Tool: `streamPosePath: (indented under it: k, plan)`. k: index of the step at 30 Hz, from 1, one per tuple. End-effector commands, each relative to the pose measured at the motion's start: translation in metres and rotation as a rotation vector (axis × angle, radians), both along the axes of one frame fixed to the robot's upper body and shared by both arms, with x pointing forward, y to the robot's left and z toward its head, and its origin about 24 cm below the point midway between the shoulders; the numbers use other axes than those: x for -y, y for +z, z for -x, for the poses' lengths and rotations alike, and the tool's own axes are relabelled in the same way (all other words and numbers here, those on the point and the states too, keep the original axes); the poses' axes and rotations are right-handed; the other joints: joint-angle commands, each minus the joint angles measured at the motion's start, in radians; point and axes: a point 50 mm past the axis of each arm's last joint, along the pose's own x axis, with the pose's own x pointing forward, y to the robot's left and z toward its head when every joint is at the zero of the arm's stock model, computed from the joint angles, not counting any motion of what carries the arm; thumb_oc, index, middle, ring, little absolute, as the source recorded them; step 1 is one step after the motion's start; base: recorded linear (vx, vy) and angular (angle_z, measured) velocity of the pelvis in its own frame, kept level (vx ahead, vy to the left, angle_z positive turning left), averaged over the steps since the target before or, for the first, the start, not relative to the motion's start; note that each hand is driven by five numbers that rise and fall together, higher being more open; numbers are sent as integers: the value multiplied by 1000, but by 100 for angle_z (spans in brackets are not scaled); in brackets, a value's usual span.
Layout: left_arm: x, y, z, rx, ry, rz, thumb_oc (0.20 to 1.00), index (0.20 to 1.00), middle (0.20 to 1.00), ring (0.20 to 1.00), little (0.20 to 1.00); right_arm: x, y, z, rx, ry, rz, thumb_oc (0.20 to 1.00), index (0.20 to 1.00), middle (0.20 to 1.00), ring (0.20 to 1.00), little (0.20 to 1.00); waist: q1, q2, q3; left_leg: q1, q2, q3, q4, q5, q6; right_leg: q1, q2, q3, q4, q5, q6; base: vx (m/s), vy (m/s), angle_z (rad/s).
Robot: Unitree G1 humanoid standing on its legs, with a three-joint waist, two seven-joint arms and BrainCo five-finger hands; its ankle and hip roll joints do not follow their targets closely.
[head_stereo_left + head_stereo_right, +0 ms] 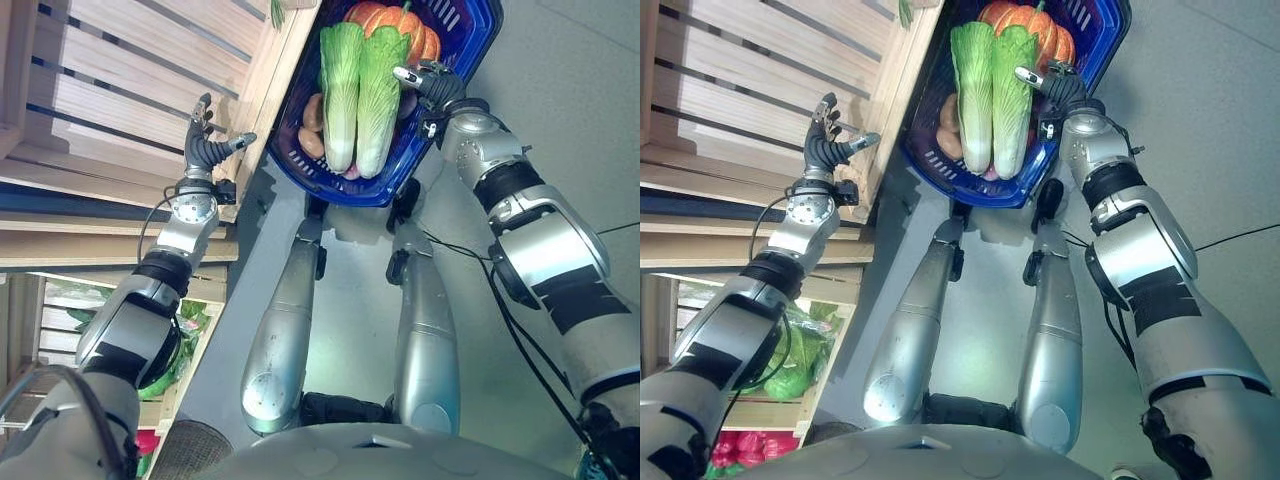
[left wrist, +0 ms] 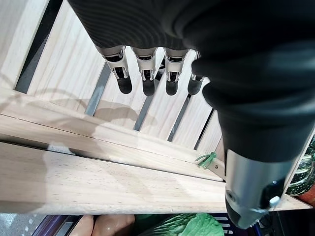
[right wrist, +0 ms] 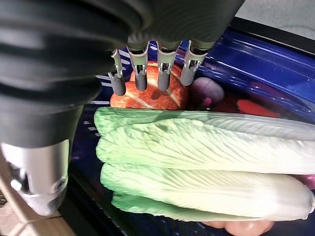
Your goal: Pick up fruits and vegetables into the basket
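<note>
**Ana:** Basket (image 1: 470, 50) was one of the biggest things there — deep blue slotted plastic, hard and glossy, sitting beside the pale slatted wooden crate (image 1: 130, 90). Where did the produce lie?

**Ben:** Inside it. Two long cabbages (image 1: 990, 95) lay side by side on top, white ribbed stems running into crinkled green leaves. Beyond them sat an orange pumpkin (image 1: 395, 25), ribbed and round, with smooth tan potatoes (image 1: 312, 130) tucked under the cabbage stems. The right wrist view also showed a small purple bulb (image 3: 206, 91), likely an onion.

**Ana:** And the hands?

**Ben:** The right hand (image 1: 432, 82) hovered over the basket just beside the cabbages, fingers straight and spread, gripping nothing. The left hand (image 1: 205, 148) was up over the crate's planks, fingers likewise relaxed and apart, empty.

**Ana:** So how should the step have been done well?

**Ben:** My reading: the right hand had nothing left to release, so it ought to lift straight up, clear of the basket's rim, without dragging the leaves. The left hand would want to reach down to the next item, wrapping round its thick part, since smooth skins slip.
</note>
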Motion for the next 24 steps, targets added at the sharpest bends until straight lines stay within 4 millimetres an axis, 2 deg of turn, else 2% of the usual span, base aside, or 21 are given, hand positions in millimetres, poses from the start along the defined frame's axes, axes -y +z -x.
streamPosePath:
  k: [1,11,14,15,16,20,23,24]
  plan:
    - [6,-17,9,-9,-13,-4,1000,1000,1000,1000,1000,10,-5,2,40,-9,11,1000,1000,1000,1000,1000,-13,90,-42,76,-62,49,-90,-19,46,99,43,-43,52,-155,53,5,-10,-6]
    - [-24,-76,43,-226,35,-92,1000,1000,1000,1000,1000,21,-46,20,65,3,-3,1000,1000,1000,1000,1000,-59,42,-42,340,-34,65,-225,-13,36,352,38,-16,-93,-121,75,-14,3,-9]
    - [-30,-88,52,-274,48,-107,1000,1000,1000,1000,1000,26,-58,26,56,2,-1,1000,1000,1000,1000,1000,-70,29,-42,399,-25,70,-259,-12,32,412,33,-11,-134,-108,84,-4,-2,-4]
    - [-33,-94,56,-296,52,-112,1000,1000,1000,1000,1000,28,-65,29,48,2,-2,1000,1000,1000,1000,1000,-76,25,-42,430,-20,74,-277,-11,32,440,33,-6,-149,-103,87,50,4,-17]
    - [-36,-107,66,-343,52,-129,1000,1000,1000,1000,1000,33,-83,38,18,-3,-1,1000,1000,1000,1000,1000,-85,14,-70,468,-14,82,-307,-11,29,479,29,-4,-183,-95,94,57,5,-17]
    - [-40,-130,86,-441,39,-144,1000,1000,1000,1000,1000,43,-121,61,-36,-27,-4,1000,1000,1000,1000,1000,-104,0,-137,540,-1,90,-370,-14,21,560,24,-7,-258,-82,101,63,-9,-10]
    - [-45,-150,105,-537,12,-179,1000,1000,1000,1000,1000,53,-155,85,-106,-67,-35,1000,1000,1000,1000,1000,-118,-15,-187,597,7,98,-407,-18,17,628,26,-6,-308,-78,105,60,-32,-15]
    - [-46,-152,107,-549,8,-182,1000,1000,1000,1000,1000,54,-158,87,-116,-75,-40,1000,1000,1000,1000,1000,-120,-16,-191,602,8,99,-410,-18,17,633,27,-6,-312,-77,106,62,-24,-5]
